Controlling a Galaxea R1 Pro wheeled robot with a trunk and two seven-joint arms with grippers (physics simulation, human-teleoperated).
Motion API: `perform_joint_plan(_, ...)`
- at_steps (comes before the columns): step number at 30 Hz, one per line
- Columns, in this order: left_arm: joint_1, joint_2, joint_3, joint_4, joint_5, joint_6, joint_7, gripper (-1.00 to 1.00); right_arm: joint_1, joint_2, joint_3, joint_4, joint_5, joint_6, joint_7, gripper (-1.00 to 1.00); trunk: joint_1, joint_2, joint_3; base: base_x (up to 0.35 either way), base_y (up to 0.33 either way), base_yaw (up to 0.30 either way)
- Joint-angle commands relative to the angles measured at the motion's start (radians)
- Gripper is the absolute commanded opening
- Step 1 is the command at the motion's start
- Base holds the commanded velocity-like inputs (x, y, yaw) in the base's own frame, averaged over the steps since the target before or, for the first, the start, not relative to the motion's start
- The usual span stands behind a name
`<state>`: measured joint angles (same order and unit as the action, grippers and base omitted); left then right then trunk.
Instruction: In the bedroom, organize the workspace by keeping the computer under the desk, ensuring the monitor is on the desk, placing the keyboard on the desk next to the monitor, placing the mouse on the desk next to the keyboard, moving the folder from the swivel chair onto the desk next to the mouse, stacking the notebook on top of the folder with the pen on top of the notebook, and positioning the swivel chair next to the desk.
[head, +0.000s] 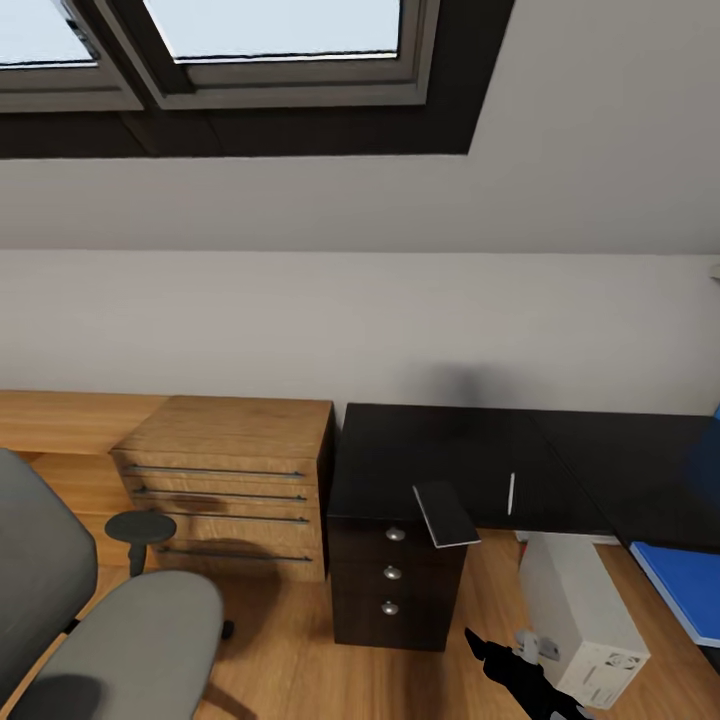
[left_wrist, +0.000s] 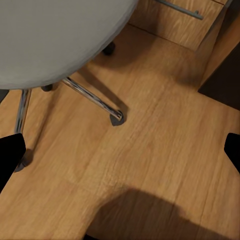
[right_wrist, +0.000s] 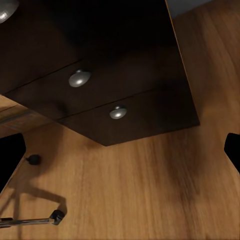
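While the head camera took in the black desk (head: 440, 450), with the dark grey notebook (head: 446, 513) overhanging its front edge and the whitish pen (head: 511, 493) just beside it, the left wrist camera caught the grey chair (left_wrist: 55, 35) over wooden floor (left_wrist: 160, 150). The blue folder (head: 685, 585) and grey computer (head: 580, 620) sat lower right. Both claws stood apart, holding nothing.
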<state>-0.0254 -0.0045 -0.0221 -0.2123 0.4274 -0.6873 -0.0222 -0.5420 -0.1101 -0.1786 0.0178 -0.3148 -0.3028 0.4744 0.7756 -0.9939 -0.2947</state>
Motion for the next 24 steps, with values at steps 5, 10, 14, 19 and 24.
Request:
perform_joint_plan(5, -0.001, 0.000, -0.002, 0.001, 0.007, -0.003, -0.002, 1.00, -0.001, 0.000, -0.007, 0.002, -0.003, -0.001, 0.007, 1.00, 0.019, -0.036, -0.017, 0.000, 0.000, 0.000)
perform_joint_plan(10, -0.001, 0.000, -0.002, 0.001, 0.007, -0.003, -0.002, 1.00, -0.001, 0.000, -0.007, 0.002, -0.003, -0.001, 0.007, 1.00, 0.039, -0.071, -0.033, 0.000, 0.000, 0.000)
perform_joint_plan(14, -0.001, 0.000, -0.002, 0.001, 0.007, -0.003, -0.002, 1.00, -0.001, 0.000, -0.007, 0.002, -0.003, -0.001, 0.007, 1.00, 0.054, -0.099, -0.045, 0.000, 0.000, 0.000)
perform_joint_plan(19, -0.001, 0.000, -0.002, 0.001, 0.007, -0.003, -0.002, 1.00, -0.001, 0.000, -0.007, 0.002, -0.003, 0.000, 0.007, 1.00, 0.073, -0.134, -0.061, 0.000, 0.000, 0.000)
perform_joint_plan(24, -0.001, 0.000, -0.002, 0.001, 0.007, -0.003, -0.004, 1.00, -0.001, 0.000, -0.008, 0.002, -0.006, 0.002, 0.009, 1.00, 0.081, -0.148, -0.067, 0.000, 0.000, 0.000)
